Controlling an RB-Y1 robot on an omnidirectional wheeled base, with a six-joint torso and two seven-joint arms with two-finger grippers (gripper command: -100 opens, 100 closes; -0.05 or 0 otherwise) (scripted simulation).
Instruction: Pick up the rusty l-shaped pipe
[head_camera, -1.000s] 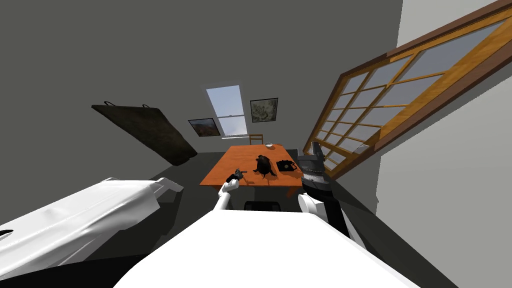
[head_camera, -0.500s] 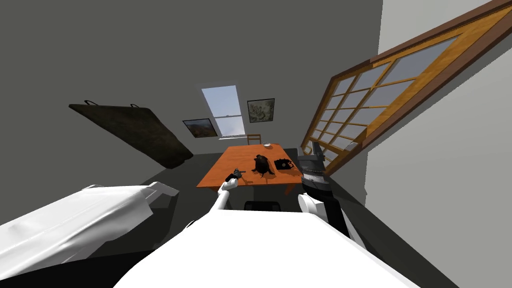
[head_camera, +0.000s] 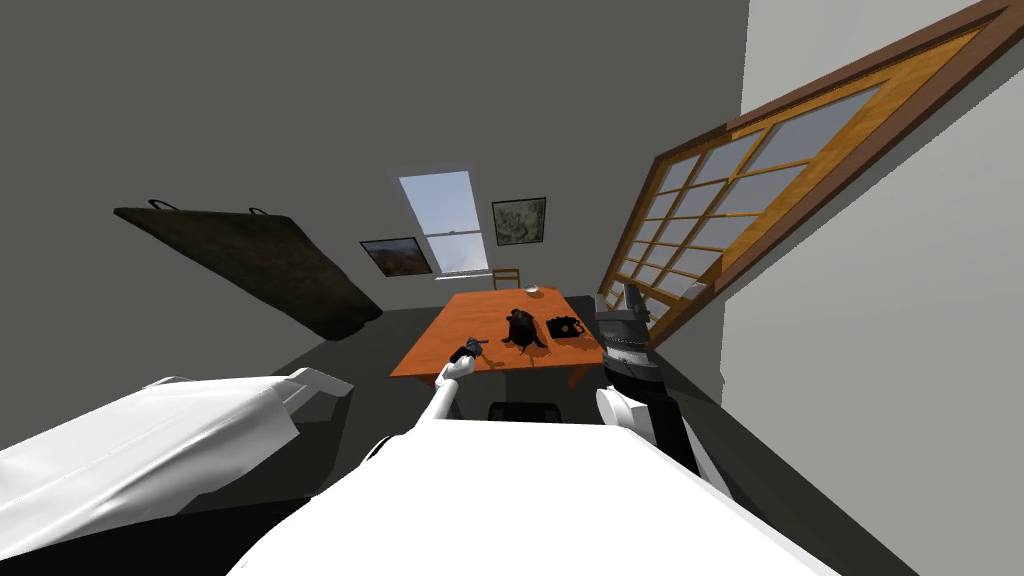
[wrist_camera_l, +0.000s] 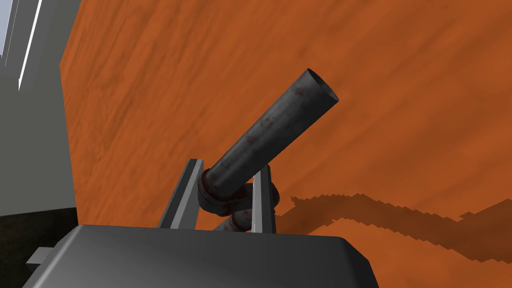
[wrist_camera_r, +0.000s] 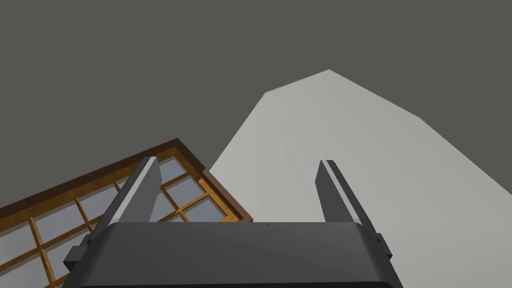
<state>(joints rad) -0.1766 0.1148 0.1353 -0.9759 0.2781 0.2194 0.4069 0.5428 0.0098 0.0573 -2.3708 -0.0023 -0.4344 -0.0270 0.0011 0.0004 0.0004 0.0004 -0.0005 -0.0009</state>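
- left claw (wrist_camera_l: 229, 167) is clamped on the rusty pipe (wrist_camera_l: 272, 125) at its elbow, long leg poking out
- pipe's over the orange counter (wrist_camera_l: 400, 100), near its front edge; I'd lift straight and slow so it doesn't swivel
- right claw (wrist_camera_r: 237, 161) is wide, idle

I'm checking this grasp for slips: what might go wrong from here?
The left pincer clamps the rusty pipe only at its elbow, its long arm jutting out past the thin fingers, so it may swivel or slip. The orange table lies close behind, so a swinging end might strike it.
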